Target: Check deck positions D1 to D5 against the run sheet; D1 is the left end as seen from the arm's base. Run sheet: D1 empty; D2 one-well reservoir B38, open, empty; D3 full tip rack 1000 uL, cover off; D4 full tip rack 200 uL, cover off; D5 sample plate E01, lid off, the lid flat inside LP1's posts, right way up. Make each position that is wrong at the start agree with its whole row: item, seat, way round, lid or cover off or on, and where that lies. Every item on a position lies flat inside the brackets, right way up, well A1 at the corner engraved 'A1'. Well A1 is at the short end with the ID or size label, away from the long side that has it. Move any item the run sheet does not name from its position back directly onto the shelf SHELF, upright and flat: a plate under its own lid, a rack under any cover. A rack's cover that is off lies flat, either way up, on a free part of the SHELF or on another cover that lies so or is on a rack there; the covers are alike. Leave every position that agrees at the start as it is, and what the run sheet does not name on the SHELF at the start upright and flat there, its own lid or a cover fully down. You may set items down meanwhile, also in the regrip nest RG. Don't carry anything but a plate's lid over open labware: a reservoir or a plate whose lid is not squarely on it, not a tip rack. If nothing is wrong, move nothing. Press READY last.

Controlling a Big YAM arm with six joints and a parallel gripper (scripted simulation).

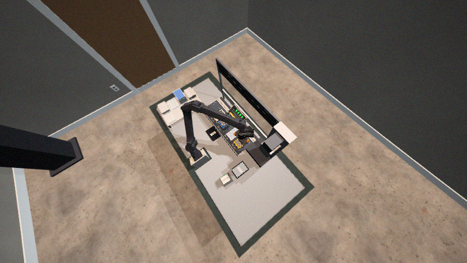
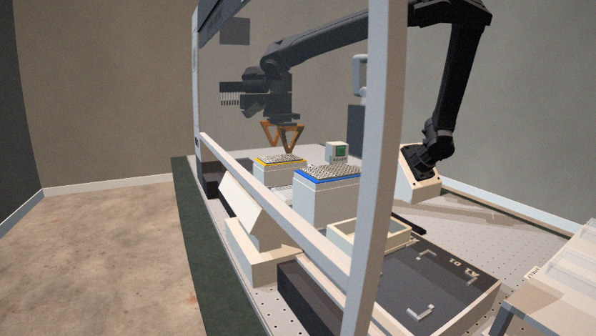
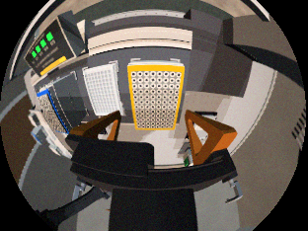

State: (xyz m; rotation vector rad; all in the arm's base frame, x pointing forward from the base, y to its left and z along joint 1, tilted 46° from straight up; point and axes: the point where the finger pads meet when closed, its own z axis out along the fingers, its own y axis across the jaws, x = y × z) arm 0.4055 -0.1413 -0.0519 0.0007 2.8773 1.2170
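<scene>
The gripper (image 2: 282,139) hung with its orange fingers spread wide and nothing between them, pointing straight down above the yellow-rimmed tip rack (image 2: 279,168). There was clear air between the fingertips and the rack's top. In the wrist view that rack (image 3: 156,96) lay just ahead of the fingers, its cover off and its grid of tips showing.

Beside it, lower in the row, sat a white sample plate (image 3: 102,88) with its many small wells uncovered. Next along stood the taller blue-rimmed tip rack (image 2: 326,192), also uncovered. After that came a cream one-well reservoir (image 2: 366,234), open. The last position, engraved D1 (image 2: 454,262), held nothing inside its metal brackets.

A small box with a green READY button (image 2: 336,151) stood on the surface beyond the racks. A panel of green lights (image 3: 46,48) showed at the far side of the deck in the wrist view. The dark arm (image 2: 452,78) reached over from its slanted base (image 2: 416,189), crossing behind the pale frame post (image 2: 373,166). At the near right edge the shelf (image 2: 554,292) carried clear-lidded labware whose type I could not tell.
</scene>
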